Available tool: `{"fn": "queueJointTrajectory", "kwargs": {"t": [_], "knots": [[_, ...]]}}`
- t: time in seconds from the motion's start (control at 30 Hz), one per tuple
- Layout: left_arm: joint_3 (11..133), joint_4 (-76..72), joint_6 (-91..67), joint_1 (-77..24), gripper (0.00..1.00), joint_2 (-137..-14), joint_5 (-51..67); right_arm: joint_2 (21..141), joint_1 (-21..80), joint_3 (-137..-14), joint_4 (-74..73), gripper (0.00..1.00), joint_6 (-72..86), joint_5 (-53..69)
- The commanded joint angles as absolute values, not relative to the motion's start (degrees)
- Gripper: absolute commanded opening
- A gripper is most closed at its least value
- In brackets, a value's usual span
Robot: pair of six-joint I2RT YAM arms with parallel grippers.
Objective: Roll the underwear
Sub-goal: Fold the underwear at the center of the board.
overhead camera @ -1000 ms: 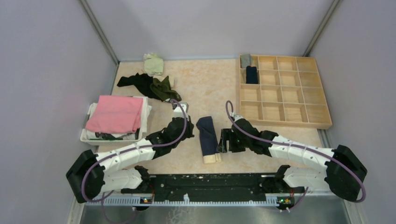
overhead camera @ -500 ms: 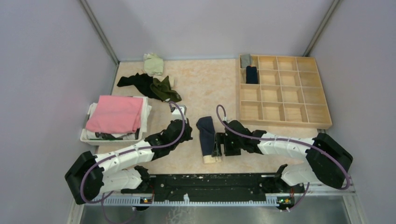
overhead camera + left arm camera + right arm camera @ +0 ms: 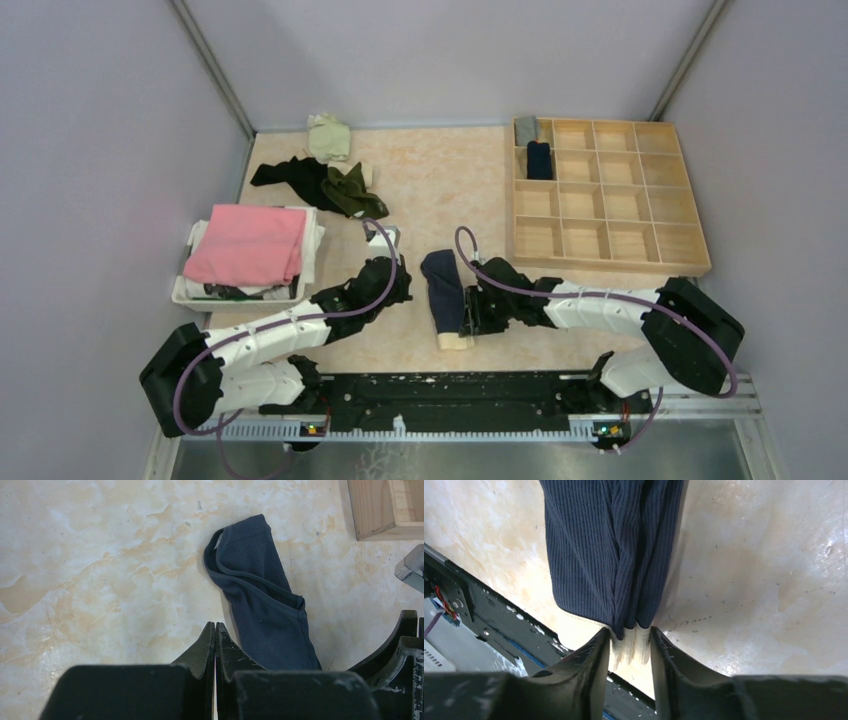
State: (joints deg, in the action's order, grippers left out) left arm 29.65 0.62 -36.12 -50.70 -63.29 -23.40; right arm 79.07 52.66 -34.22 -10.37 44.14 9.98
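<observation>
A folded navy underwear with a beige waistband lies lengthwise on the table between the arms. My right gripper sits at its near right end. In the right wrist view the fingers pinch the bunched beige waistband below the navy ribbed cloth. My left gripper is shut and empty just left of the underwear. In the left wrist view its tips sit beside the navy cloth.
A wooden grid box stands at the back right with two rolled pieces in its far left cells. A white tray with a pink cloth is at the left. Dark and olive garments and a pale one lie behind. A black rail runs along the near edge.
My right gripper has moved left to the underwear's waistband end and closed onto it. The left arm has barely moved.
</observation>
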Motion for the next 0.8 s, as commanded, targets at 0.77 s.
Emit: {"fn": "queueJointTrajectory", "kwargs": {"t": [0.77], "knots": [[24.5,-24.4,-30.1,-50.5,0.00,-67.3,9.4,80.0,53.4,-32.8,-5.4,0.00,45.1,10.8]]}}
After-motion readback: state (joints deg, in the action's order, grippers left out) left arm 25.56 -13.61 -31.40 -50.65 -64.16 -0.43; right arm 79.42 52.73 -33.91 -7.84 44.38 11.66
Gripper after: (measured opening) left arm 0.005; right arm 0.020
